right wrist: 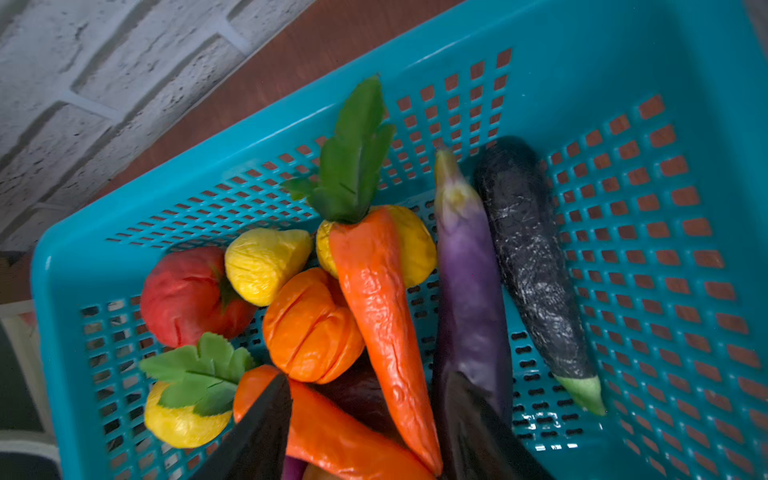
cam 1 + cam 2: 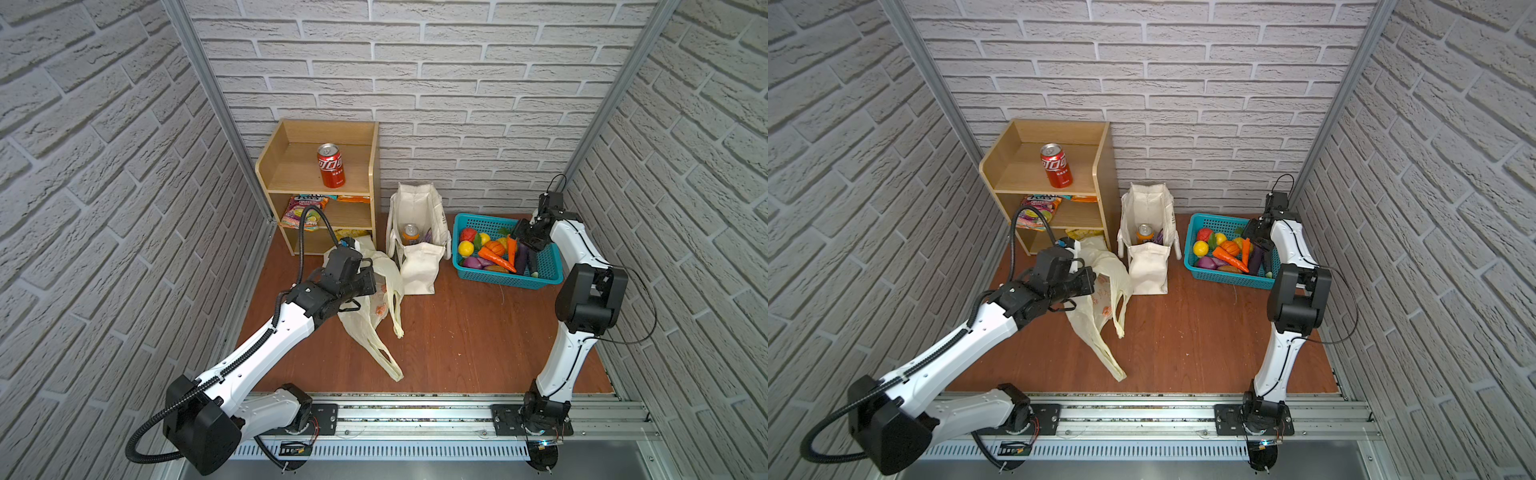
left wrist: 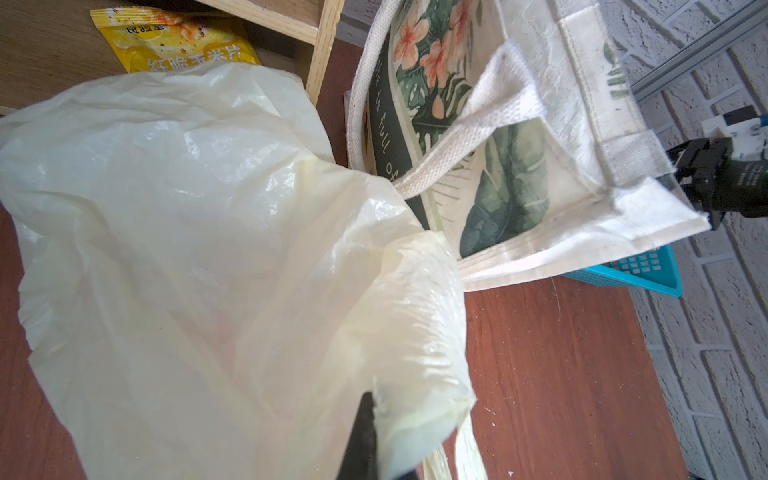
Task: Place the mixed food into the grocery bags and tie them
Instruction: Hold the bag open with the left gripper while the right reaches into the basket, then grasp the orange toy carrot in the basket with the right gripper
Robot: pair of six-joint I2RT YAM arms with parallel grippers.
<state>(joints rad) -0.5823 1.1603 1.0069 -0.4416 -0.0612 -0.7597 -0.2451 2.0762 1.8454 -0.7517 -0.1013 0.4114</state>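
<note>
In both top views the left gripper (image 2: pixel 371 286) is pinched shut on the plastic bag (image 2: pixel 358 328), soda can (image 2: pixel 410 235) sitting in the tote (image 2: pixel 419 270) beside it. Left wrist: bag draped over a finger (image 3: pixel 365 436). Right wrist: right gripper (image 1: pixel 368 376) spread either side of a carrot (image 1: pixel 370 270) in the basket (image 1: pixel 582 62).

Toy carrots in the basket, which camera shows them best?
Right wrist view: the toy carrots fill the frame, green tops clear. Both top views show them small in the turquoise basket. Left wrist view misses them.
</note>
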